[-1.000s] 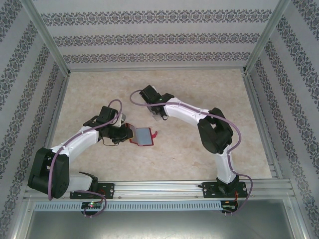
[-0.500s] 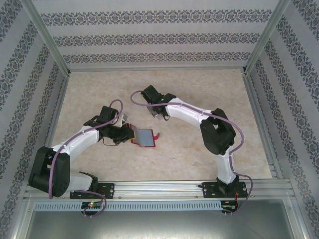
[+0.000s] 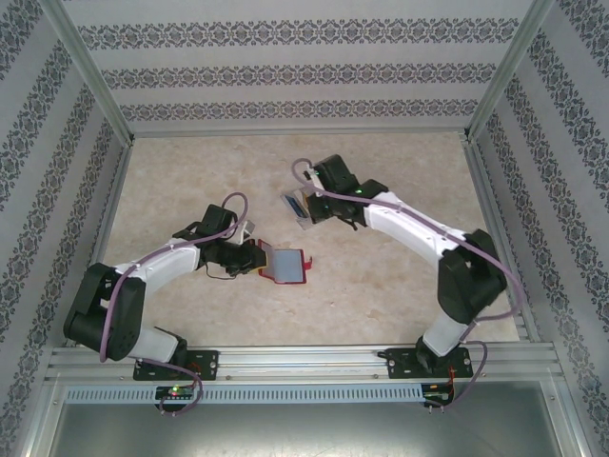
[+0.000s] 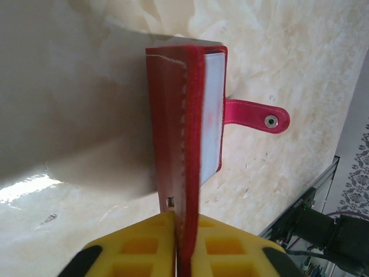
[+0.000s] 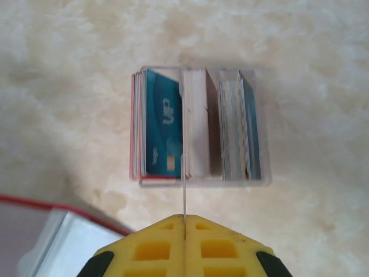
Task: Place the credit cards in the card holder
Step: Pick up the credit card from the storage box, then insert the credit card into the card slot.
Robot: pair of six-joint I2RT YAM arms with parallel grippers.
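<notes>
Red and leather-like, the card holder point(image 3: 285, 267) sits near the middle of the worktop point(image 3: 190, 171). One cover is pinched between the left fingers point(image 4: 141, 231), and the greyish pocket point(image 4: 210, 109) and snap tab point(image 4: 256, 115) point away from them. How firm that pinch is I cannot tell. The right fingers point(image 5: 150, 242) are closed flat on a thin credit card point(image 5: 184, 199), seen edge-on, at the clear slotted tray point(image 5: 199, 179) where the other cards point(image 5: 164, 127) stand in rows. Whether the card's far edge has left its slot is hidden. The step in hand looks like drawing this card free and carrying it to the holder. Doing it well probably means pulling straight along the slot, so the neighbours are not dragged and the light tray is not tipped. The card should then meet the pocket mouth squarely while the left grip holds the cover open. Tray and holder lie near each other, so the carry is short but the two wrists will crowd together. Bare worktop lies open on every side, with the patterned walls point(image 3: 285, 76) well apart from both things.
</notes>
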